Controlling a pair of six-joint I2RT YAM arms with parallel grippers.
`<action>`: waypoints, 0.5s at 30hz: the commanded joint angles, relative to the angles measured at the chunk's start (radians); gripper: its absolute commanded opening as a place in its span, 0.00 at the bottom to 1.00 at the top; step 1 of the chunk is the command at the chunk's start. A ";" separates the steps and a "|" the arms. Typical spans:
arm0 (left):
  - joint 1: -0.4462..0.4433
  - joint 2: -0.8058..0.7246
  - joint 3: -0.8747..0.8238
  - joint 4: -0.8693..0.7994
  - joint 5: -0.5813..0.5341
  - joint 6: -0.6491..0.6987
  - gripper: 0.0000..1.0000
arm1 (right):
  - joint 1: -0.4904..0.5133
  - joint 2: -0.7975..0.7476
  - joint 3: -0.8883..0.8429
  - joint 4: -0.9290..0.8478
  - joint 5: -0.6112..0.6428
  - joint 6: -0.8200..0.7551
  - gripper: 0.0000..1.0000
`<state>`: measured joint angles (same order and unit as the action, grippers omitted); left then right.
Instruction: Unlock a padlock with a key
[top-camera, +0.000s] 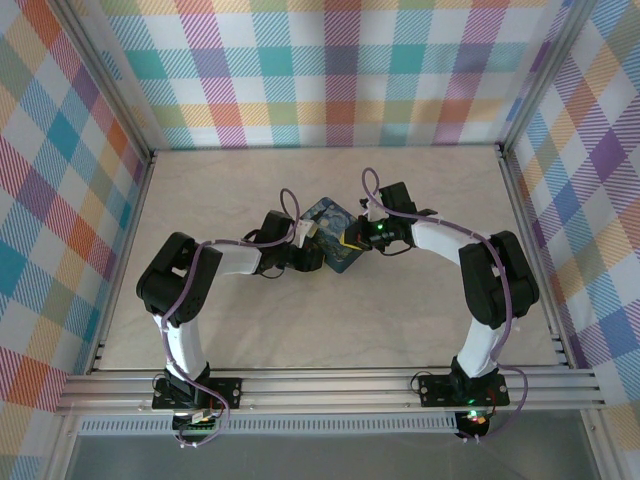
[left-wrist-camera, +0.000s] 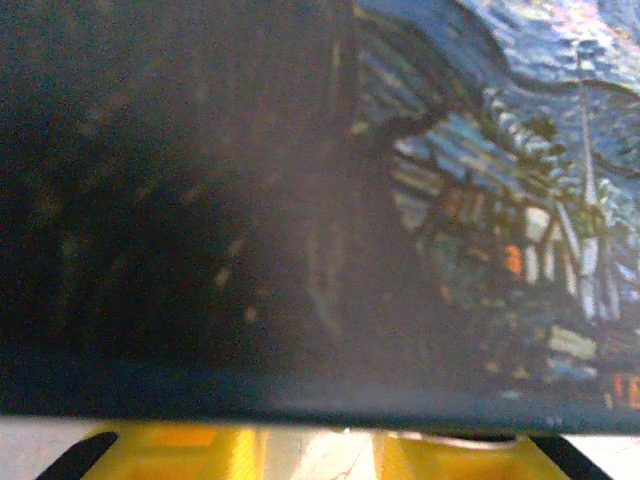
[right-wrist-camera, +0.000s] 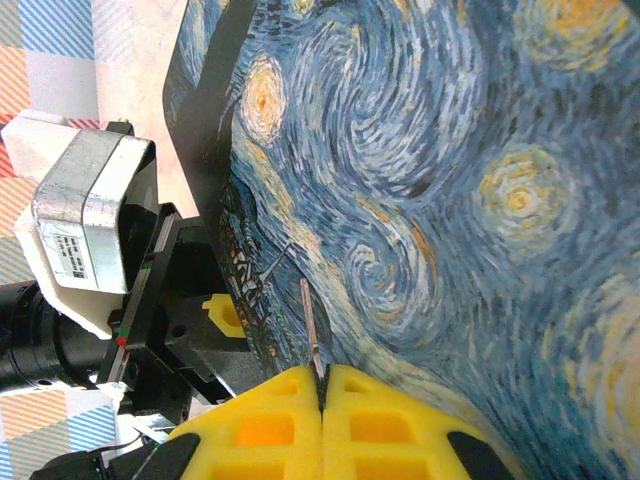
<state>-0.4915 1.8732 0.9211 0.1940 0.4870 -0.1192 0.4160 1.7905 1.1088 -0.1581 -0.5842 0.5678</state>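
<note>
A dark-blue box (top-camera: 333, 238) printed with a swirly starry-night painting stands tilted at the table's middle, between both grippers. My right gripper (right-wrist-camera: 322, 372) is shut on a thin metal key (right-wrist-camera: 310, 325), whose blade points up along the box's painted face (right-wrist-camera: 450, 180). The right gripper (top-camera: 352, 240) is at the box's right side. My left gripper (top-camera: 305, 248) is pressed against the box's left side. In the left wrist view the box (left-wrist-camera: 400, 200) covers the fingertips, and the yellow finger bases (left-wrist-camera: 160, 450) stand apart over bare tabletop. The padlock is hidden.
Plaid walls close in the table on three sides, with metal frame posts at the corners. An aluminium rail (top-camera: 330, 385) runs along the near edge by the arm bases. Bare tabletop (top-camera: 330, 330) lies between the arms and the rail.
</note>
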 joint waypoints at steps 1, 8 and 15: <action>-0.019 -0.001 0.018 0.035 -0.011 -0.020 0.30 | 0.007 -0.032 -0.027 0.006 0.019 -0.015 0.00; -0.037 -0.040 0.019 0.023 -0.026 -0.083 0.29 | 0.007 -0.118 -0.054 0.014 0.050 -0.064 0.00; -0.061 -0.101 0.021 -0.033 -0.037 -0.152 0.28 | 0.007 -0.263 -0.170 0.029 0.062 -0.162 0.00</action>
<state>-0.5362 1.8381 0.9211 0.1783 0.4511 -0.2249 0.4168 1.5970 0.9920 -0.1448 -0.5282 0.4820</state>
